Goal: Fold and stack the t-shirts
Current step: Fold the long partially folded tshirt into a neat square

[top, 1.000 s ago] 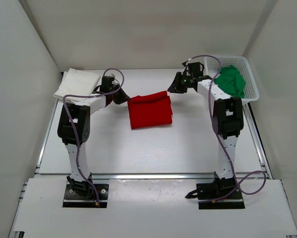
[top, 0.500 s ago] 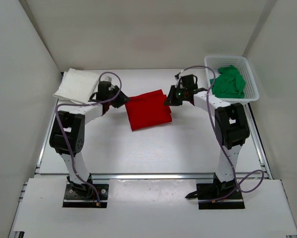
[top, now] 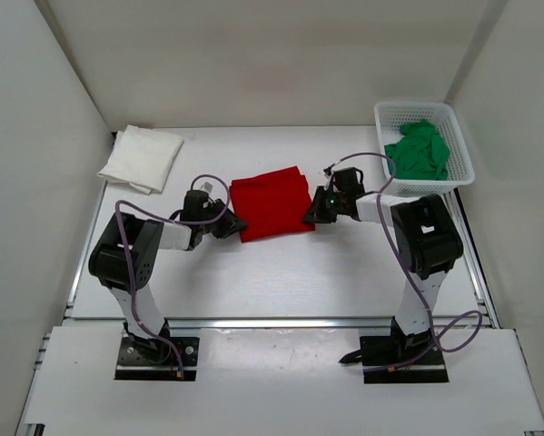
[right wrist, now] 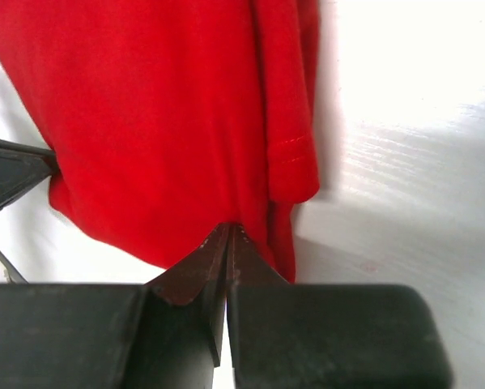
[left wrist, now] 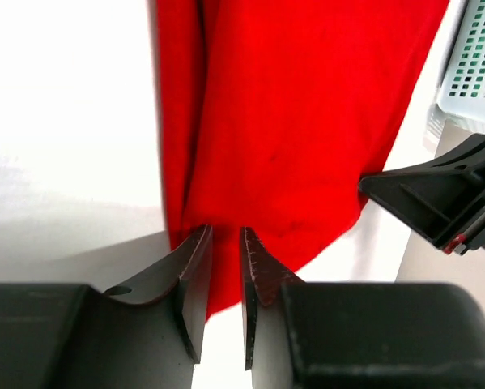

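In my top view the table [top: 281,272] reads white between pale off-white walls [top: 253,64]. The three shirts are all plain, with no print: the red t-shirt [top: 272,207] a saturated bright red, the white t-shirt [top: 142,156] close to the table's own tone, the green t-shirt [top: 419,150] a mid green. The basket [top: 415,104] is white lattice. The left arm [top: 135,291] and right arm [top: 417,282] are white with black joints, and their cables [top: 358,156] are grey-purple. In my wrist views the left gripper [left wrist: 226,235] and right gripper [right wrist: 228,231] show dark brown-black fingers on black bodies, and the red cloth's hem carries matching red stitching.
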`<state>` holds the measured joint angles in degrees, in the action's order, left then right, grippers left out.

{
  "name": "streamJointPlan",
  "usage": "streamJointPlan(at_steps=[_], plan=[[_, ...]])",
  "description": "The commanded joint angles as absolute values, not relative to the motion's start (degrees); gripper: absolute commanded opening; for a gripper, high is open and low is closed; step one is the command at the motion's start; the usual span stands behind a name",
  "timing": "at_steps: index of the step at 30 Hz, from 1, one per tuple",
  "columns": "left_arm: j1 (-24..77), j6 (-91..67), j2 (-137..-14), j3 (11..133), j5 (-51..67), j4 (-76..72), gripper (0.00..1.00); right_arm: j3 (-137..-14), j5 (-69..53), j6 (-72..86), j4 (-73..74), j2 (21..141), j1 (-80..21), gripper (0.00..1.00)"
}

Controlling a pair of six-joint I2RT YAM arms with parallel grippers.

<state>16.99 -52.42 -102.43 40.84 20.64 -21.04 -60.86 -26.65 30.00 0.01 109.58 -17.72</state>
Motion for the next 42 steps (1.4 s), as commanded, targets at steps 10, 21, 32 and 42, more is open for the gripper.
streamJointPlan(at_steps=[10,21,32,42], plan=[[16.79,-48.87,-104.57,60.43,18.28,-11.17,0.31,-84.60,-28.99,26.98,6.67,116.51,-17.67,0.00],[10.11,-48.87,-120.33,74.27,18.10,-5.53,0.29,-103.89,-33.04,27.86,14.07,134.47,-14.59,0.00],[7.46,-47.74,-104.79,60.92,17.06,-11.09,0.56,-106.71,-34.98,26.10,16.70,129.22,-14.68,0.18],[9.23,-44.56,-93.34,41.05,13.54,-9.94,0.68,-73.87,-34.89,30.76,-2.10,102.67,-15.56,0.42]])
